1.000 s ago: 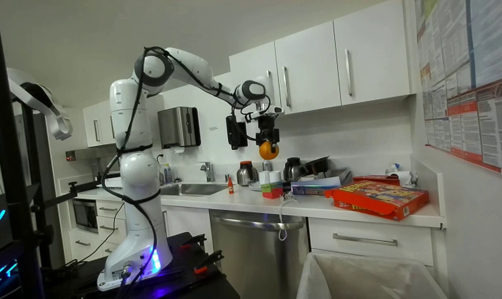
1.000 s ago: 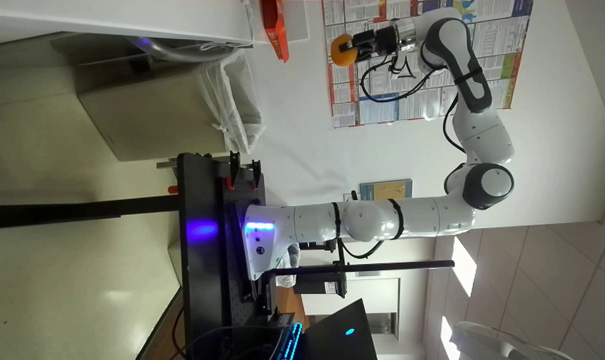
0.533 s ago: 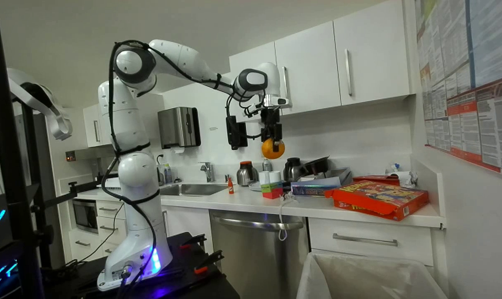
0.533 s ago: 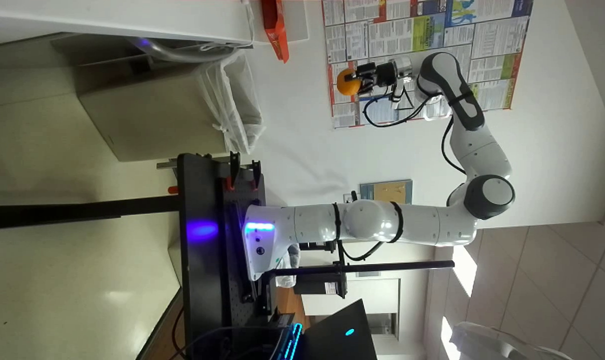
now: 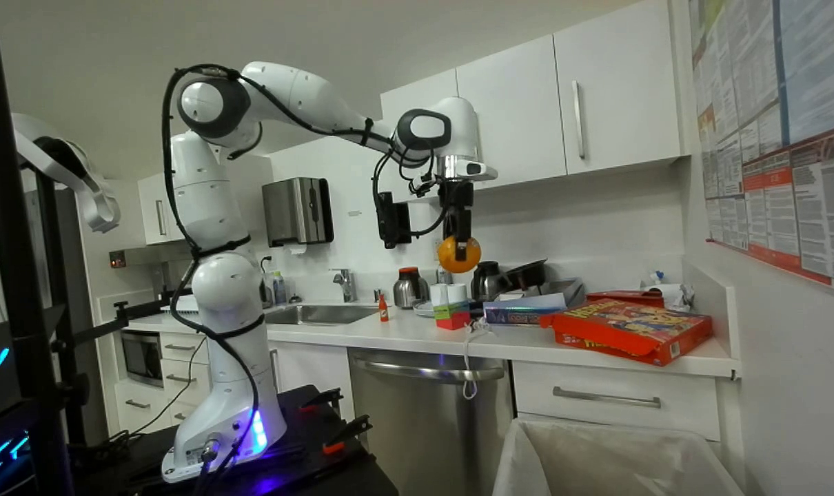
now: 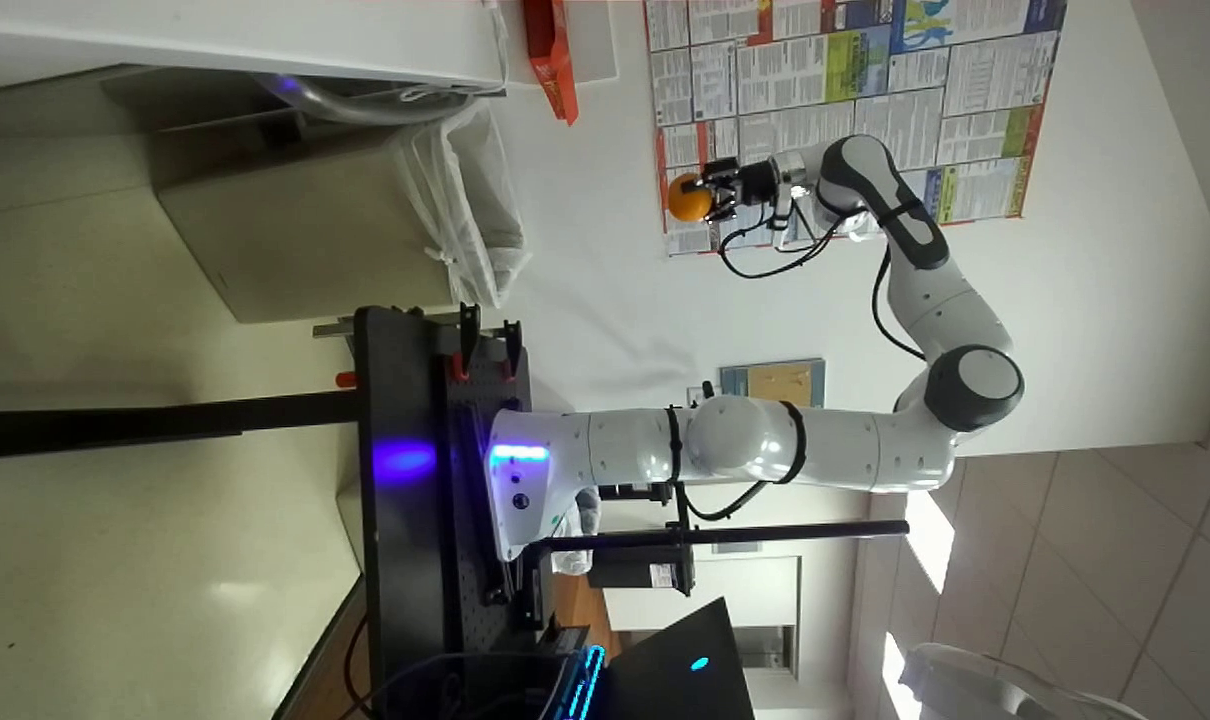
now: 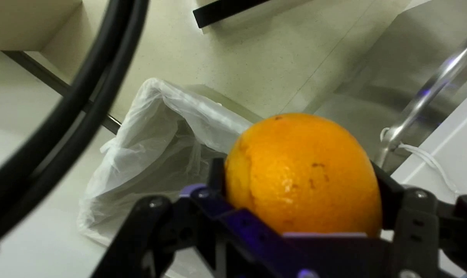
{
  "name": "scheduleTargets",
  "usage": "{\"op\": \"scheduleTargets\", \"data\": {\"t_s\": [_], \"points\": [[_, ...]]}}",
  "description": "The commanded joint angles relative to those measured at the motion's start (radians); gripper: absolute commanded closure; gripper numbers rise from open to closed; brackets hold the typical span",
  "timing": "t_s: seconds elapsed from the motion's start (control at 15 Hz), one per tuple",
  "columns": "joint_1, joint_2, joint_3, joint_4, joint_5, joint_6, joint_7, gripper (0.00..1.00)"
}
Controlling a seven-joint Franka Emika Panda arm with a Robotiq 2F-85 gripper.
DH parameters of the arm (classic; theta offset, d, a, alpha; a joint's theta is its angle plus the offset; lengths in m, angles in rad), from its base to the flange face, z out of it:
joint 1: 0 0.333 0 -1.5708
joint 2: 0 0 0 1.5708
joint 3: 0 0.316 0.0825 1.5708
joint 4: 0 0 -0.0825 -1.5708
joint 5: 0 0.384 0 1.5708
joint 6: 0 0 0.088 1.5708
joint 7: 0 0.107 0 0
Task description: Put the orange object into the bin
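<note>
The orange object (image 5: 447, 256) is a round orange fruit. My gripper (image 5: 460, 249) is shut on it, one finger on each side, and holds it high in the air. The orange also shows in an exterior view (image 6: 687, 200) and fills the middle of the wrist view (image 7: 303, 173). The bin (image 5: 624, 441) has a white liner over its rim and stands on the floor at the lower right. Its pale body (image 6: 305, 230) shows in an exterior view that lies on its side. In the wrist view the open bin (image 7: 141, 150) is far below, left of the orange and partly hidden by it.
A counter (image 5: 389, 334) carries a red-orange box (image 5: 624, 327), stacked blocks (image 5: 451, 317) and jugs. Wall cabinets (image 5: 513, 110) hang behind the arm. A dishwasher handle (image 5: 431, 373) has a white cord on it. Black cables (image 7: 75, 100) cross the wrist view. A postered wall stands beside the bin.
The gripper and orange have moved right and nearer the camera in one exterior picture, and down the sideways picture, away from the counter. The orange stays held. The bin has not moved.
</note>
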Motion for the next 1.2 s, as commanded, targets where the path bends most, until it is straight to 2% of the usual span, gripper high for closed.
{"op": "scheduleTargets", "data": {"t_s": [0.0, 0.2, 0.47, 1.13], "points": [[-0.028, 0.031, -0.029, 0.051, 0.005, 0.004, 0.01, 0.42], [-0.051, 0.117, -0.064, 0.104, 0.019, 0.025, -0.026, 0.42], [-0.078, 0.254, -0.083, 0.231, 0.04, 0.026, -0.072, 0.42], [-0.137, 0.562, -0.05, 0.555, 0.105, -0.043, -0.146, 0.42]]}}
